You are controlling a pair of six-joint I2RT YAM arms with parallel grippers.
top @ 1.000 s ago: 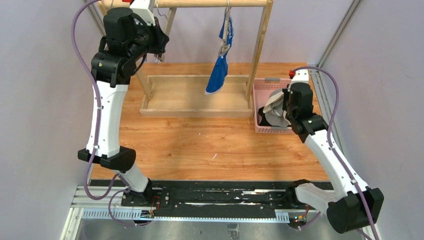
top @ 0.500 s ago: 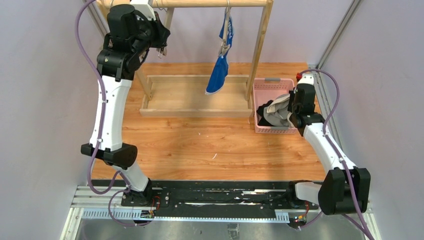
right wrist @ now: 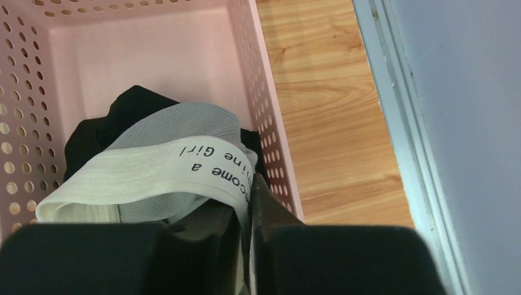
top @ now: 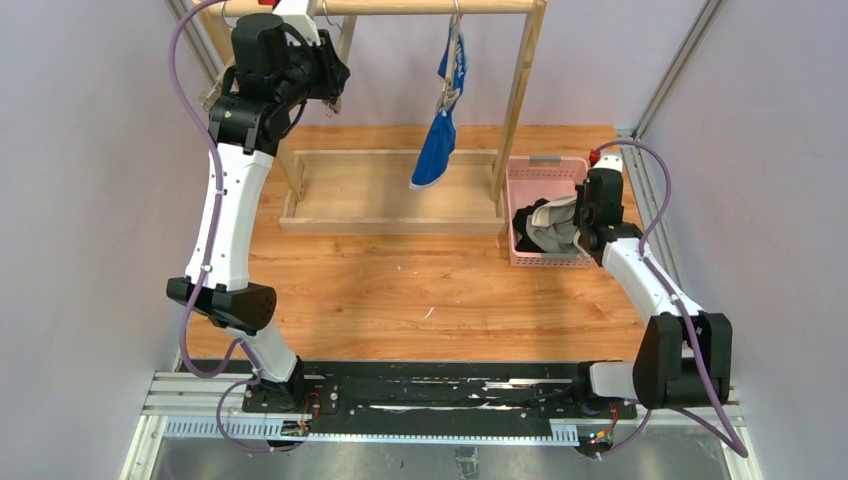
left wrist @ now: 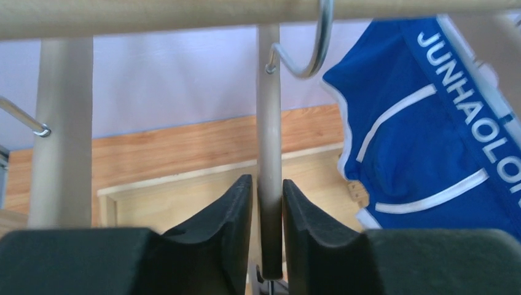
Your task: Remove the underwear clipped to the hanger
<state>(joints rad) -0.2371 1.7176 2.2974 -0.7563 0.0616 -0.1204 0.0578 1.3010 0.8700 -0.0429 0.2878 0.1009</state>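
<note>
Pale walls close in a wooden table (top: 400, 290). Left gripper (left wrist: 267, 233), up by the rack's (top: 520, 90) left end, shows jaws a slit apart with a wooden hanger's bar in the gap; whether it pinches anything I cannot tell. Right of it the blue brief (left wrist: 424, 141) hangs from a hanger hook (left wrist: 316, 43). Right gripper (right wrist: 249, 246) is opening at the grey brief (right wrist: 178, 123), over the black brief (right wrist: 123, 107) in the pink basket (right wrist: 270, 123) at the table's right. Blue cloth looks light and limp, likely best pinched at its firmer trimmed edge.
</note>
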